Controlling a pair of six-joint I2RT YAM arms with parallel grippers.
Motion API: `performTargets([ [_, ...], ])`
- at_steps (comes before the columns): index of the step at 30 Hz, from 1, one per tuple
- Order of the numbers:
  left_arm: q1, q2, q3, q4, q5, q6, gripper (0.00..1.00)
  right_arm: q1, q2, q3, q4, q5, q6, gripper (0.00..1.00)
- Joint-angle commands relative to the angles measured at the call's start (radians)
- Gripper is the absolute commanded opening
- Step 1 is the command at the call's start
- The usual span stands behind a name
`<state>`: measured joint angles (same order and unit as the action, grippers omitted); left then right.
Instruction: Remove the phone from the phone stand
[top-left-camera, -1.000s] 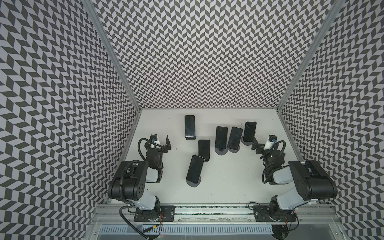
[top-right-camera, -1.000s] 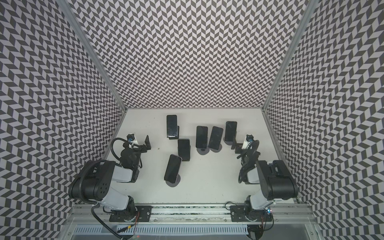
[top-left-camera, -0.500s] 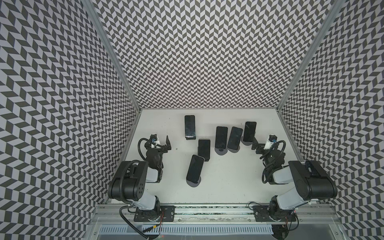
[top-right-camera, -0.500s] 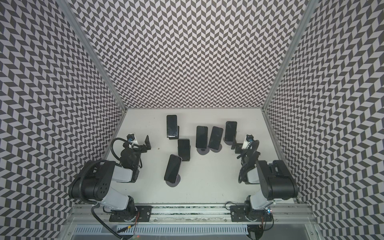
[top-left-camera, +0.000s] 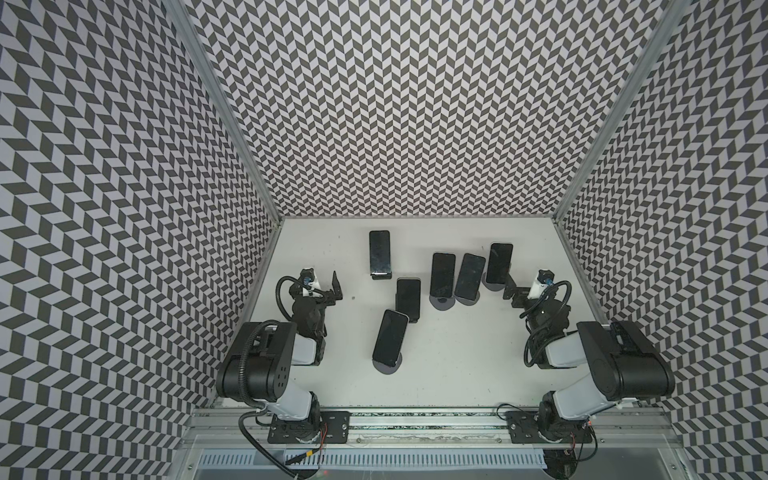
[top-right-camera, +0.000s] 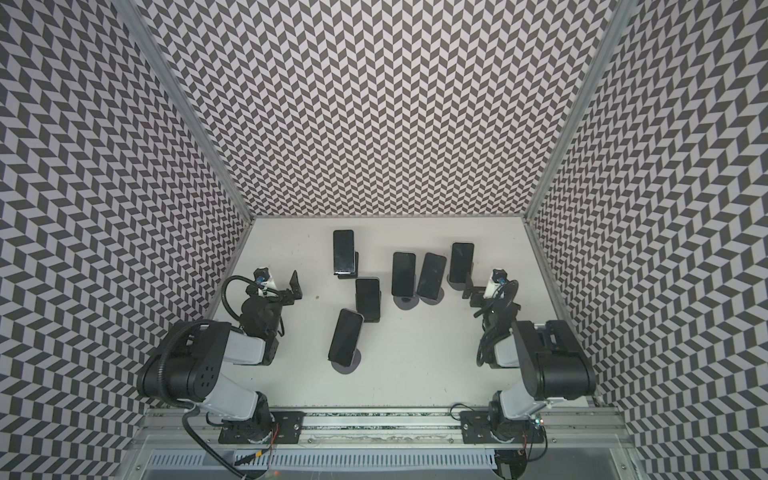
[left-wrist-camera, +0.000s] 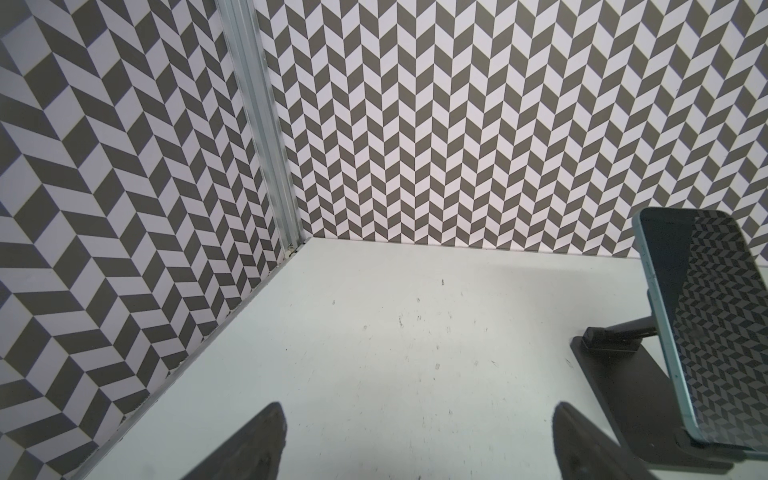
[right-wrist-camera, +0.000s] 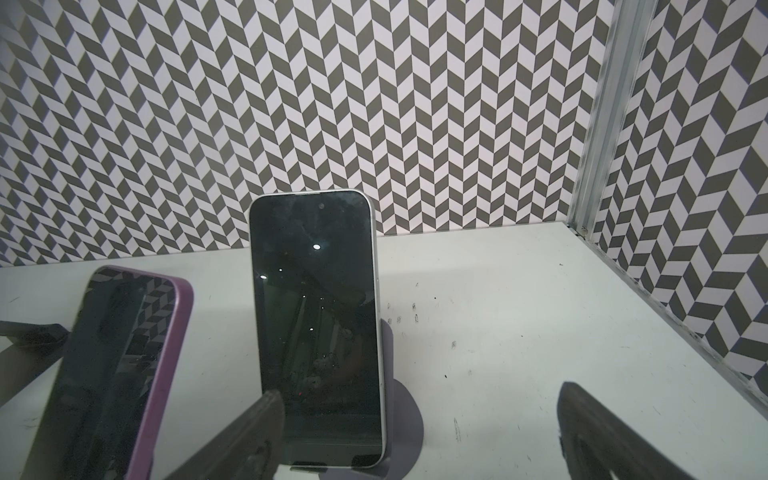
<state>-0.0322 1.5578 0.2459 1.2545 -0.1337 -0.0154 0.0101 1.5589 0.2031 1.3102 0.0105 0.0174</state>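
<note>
no readable text, dark phone screens blank, walls patterned only

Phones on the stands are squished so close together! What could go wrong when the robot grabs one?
The purple-cased phone stands right beside the white-edged phone, so the right arm's open fingers might bump the neighbour over. The round stand seems just to sit on the table, so it may lift or tip along with its phone. The smooth glass could also slip.

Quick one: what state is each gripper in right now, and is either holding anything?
Left gripper: open, holding nothing.
Right gripper: open, holding nothing.
</note>
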Motion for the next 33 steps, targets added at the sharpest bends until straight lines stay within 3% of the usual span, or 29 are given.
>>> performTargets([
  [1, 0.002, -0.003, -0.005, 0.028, 0.012, 0.011, 1.0, 0.002, 0.002, 0.002, 0.057, 0.005, -0.01, 0.99],
  [6, 0.002, -0.071, -0.006, -0.026, 0.002, 0.007, 1.0, 0.002, -0.038, -0.026, 0.088, 0.026, 0.006, 0.99],
  [21, 0.0, -0.225, 0.053, -0.239, 0.002, 0.003, 0.99, 0.002, -0.261, 0.073, -0.225, 0.048, 0.017, 0.99],
  [29, -0.031, -0.328, 0.195, -0.516, -0.035, -0.038, 0.96, 0.005, -0.384, 0.394, -0.869, 0.017, 0.13, 0.99],
  [33, -0.054, -0.385, 0.289, -0.672, -0.058, -0.063, 0.96, 0.009, -0.428, 0.496, -1.037, 0.018, 0.18, 0.99],
])
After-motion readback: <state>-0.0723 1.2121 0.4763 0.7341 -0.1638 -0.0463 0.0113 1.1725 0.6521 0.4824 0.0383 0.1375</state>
